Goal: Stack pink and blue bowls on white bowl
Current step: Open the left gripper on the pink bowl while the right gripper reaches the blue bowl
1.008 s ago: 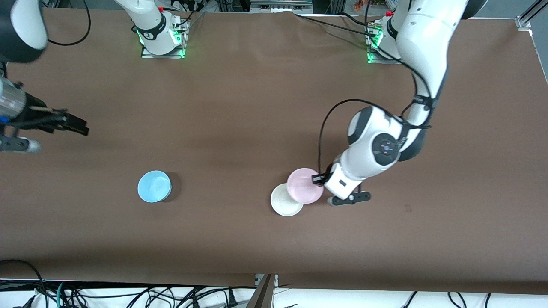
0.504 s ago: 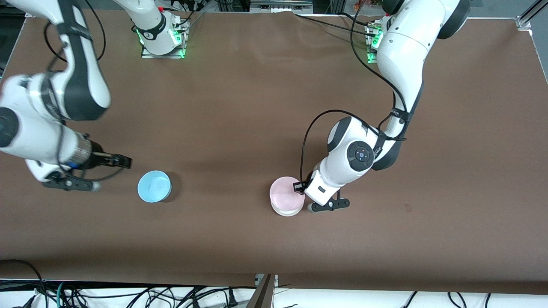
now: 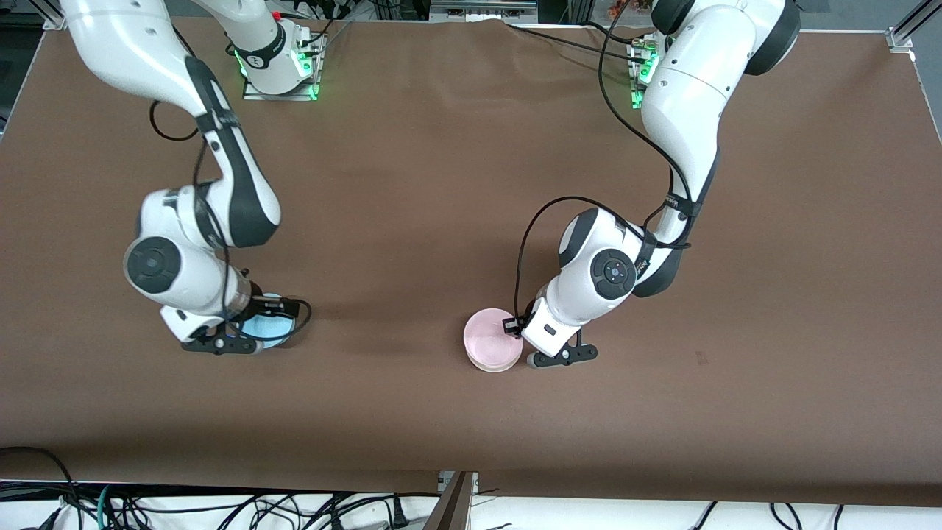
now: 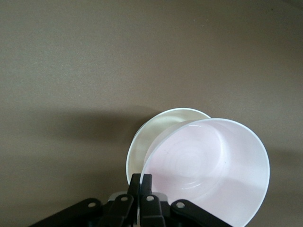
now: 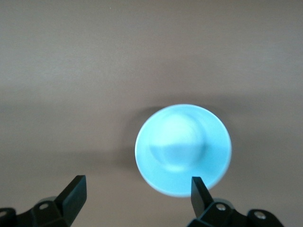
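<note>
Left gripper [image 3: 509, 325] clamped the pink bowl's [image 3: 491, 344] rim, holding it over the white bowl [image 4: 154, 135], slightly tilted. Level it and centre it before letting go. Right gripper [image 3: 283, 308] hung wide open over the blue bowl [image 5: 183, 149].

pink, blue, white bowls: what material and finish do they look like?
Pink bowl: likely thin plastic, smooth, semi-gloss; slightly translucent wall with faint rings inside.
Blue bowl: probably the same plastic, uniform sky blue with a soft sheen inside.
White bowl: mostly hidden under the pink one; the visible rim looks thin, smooth, plastic-like, but glazed ceramic can't be ruled out.
</note>
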Controlling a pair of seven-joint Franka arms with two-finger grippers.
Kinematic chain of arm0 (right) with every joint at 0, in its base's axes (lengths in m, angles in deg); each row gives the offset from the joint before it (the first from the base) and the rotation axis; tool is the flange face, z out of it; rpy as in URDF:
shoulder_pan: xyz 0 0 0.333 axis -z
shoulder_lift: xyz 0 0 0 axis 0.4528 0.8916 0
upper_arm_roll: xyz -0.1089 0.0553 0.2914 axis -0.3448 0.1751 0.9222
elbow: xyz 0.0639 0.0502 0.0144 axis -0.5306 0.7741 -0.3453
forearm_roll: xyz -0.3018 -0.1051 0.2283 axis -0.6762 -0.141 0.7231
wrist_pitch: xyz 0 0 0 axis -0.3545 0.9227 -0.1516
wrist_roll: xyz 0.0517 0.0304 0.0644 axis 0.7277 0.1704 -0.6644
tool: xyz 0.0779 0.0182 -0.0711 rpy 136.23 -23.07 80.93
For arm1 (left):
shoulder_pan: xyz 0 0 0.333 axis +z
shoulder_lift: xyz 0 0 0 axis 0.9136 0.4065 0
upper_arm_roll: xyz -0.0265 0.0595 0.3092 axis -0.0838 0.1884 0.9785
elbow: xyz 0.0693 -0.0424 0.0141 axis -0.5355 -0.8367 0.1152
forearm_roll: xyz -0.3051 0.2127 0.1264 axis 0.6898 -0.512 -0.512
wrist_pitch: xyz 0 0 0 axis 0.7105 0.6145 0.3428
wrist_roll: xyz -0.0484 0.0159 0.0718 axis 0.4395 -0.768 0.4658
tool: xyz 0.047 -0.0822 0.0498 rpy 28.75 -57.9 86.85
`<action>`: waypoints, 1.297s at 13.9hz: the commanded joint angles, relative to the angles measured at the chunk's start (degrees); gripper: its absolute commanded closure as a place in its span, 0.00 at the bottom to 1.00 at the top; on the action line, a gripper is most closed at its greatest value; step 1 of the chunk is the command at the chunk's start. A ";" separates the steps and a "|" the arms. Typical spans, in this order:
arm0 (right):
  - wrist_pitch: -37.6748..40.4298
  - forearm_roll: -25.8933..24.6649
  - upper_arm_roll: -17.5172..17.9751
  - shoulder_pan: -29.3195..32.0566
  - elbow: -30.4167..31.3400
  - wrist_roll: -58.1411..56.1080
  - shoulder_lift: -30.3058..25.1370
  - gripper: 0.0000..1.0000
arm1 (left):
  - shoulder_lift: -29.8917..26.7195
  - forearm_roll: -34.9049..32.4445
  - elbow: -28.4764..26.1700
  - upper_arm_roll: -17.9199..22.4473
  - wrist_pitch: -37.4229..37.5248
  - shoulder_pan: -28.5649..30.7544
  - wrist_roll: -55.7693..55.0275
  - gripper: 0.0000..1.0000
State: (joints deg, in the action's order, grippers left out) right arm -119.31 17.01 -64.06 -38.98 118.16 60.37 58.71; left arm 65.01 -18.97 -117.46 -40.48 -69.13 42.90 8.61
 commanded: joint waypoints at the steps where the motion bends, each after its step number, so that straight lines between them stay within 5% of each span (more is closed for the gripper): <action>1: -4.83 0.22 0.10 0.28 3.39 0.45 0.86 0.02 | 0.94 -0.73 1.42 0.89 -0.13 -0.71 -0.06 1.00; 6: -9.24 0.83 1.07 0.11 4.98 0.80 2.71 0.06 | 1.29 -0.91 1.25 0.89 -0.04 -0.71 -0.14 1.00; 10: -9.15 1.80 1.16 0.11 4.98 0.89 2.62 0.19 | 1.29 -0.74 1.25 0.89 -0.04 -0.71 -0.58 1.00; 11: -9.06 1.80 1.24 0.11 4.98 0.89 2.53 0.22 | 1.21 -0.74 1.25 0.89 0.04 -0.53 -0.58 0.71; 12: -9.15 1.80 1.24 0.11 4.98 0.89 2.62 0.24 | 1.21 -0.91 1.25 0.89 0.05 -0.53 -0.41 0.15; 13: -9.15 1.80 1.24 0.11 4.98 0.89 2.62 0.24 | 1.03 -0.91 1.25 0.89 0.05 -0.45 0.03 0.00; 16: -8.63 1.80 1.16 1.68 4.45 -1.47 1.92 0.24 | 0.33 -0.21 1.25 0.89 1.27 0.08 -0.23 0.00; 18: -8.45 1.80 0.98 2.57 4.36 -2.80 0.87 0.24 | -2.21 -0.21 1.68 0.89 8.97 1.92 0.03 0.00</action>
State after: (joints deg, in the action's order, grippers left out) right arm -128.05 17.94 -63.38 -37.80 121.91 59.59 61.69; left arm 65.46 -19.09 -116.46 -39.82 -66.72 43.34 8.62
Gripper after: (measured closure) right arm 0.233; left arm 0.330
